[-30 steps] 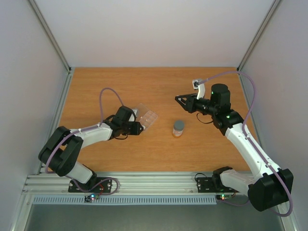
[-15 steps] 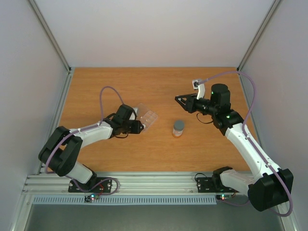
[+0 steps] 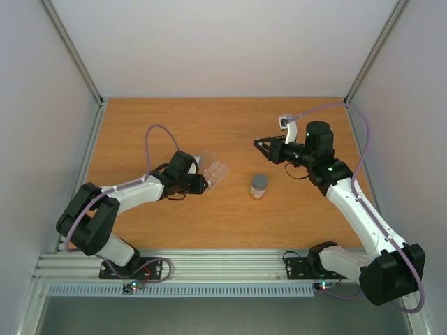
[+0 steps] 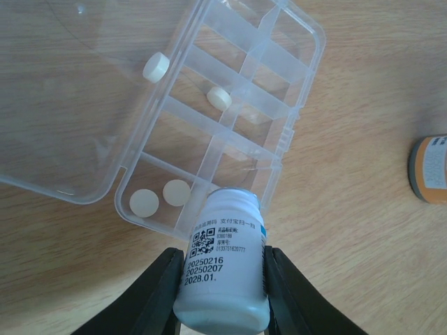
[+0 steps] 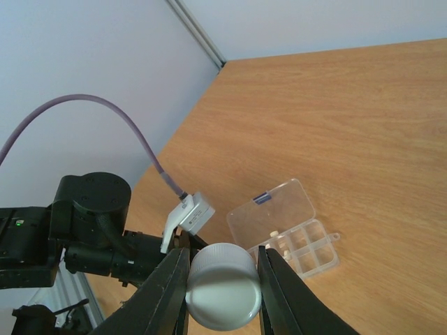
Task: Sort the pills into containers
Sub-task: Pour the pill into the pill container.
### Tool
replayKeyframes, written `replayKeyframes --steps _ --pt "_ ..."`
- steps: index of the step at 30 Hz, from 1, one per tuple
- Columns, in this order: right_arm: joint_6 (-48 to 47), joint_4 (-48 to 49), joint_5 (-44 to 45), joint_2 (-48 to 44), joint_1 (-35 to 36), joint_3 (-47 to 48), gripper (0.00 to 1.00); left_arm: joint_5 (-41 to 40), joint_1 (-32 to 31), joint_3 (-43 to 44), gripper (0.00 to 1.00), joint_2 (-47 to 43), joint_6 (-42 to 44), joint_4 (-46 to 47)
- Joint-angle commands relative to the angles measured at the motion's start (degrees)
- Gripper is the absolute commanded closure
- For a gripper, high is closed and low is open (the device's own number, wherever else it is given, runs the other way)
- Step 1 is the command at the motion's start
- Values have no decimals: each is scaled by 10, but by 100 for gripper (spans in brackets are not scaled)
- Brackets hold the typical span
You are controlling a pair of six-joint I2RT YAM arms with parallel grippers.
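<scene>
Wood-grain tabletop (image 3: 230, 216) carries the clear pill box (image 4: 230, 118) left of centre, its hinged lid (image 4: 77, 118) folded open and lying flat beside the cells. The left gripper (image 4: 225, 255) is just beside the box, its fingers closed partway on a white bottle (image 4: 227, 237) with a printed label. The bottle's mouth points at the box's near corner and hides part of the end cells. A grey-capped bottle (image 3: 259, 184) stands upright to the right, apart from the box. Farther right, well clear and up off the table, the right gripper (image 5: 223, 262) is clamped on a white cap (image 5: 223, 293).

The pills (image 4: 177, 192) show as four white round discs – two side by side in the end cell nearest the bottle, one in a middle cell, one loose on the lid. The box is see-through, split into small rectangular cells.

From the left wrist the box's long axis runs diagonally – near-left to far-right – with the lid on its left
</scene>
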Motion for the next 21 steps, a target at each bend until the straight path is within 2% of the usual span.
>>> replayKeyframes --steps 1,21 --pt "-6 14 -6 5 -1 13 80 -10 -4 14 100 19 5 -10" --pt "-7 13 -8 10 -1 19 80 -3 -5 11 100 -2 -8 14"
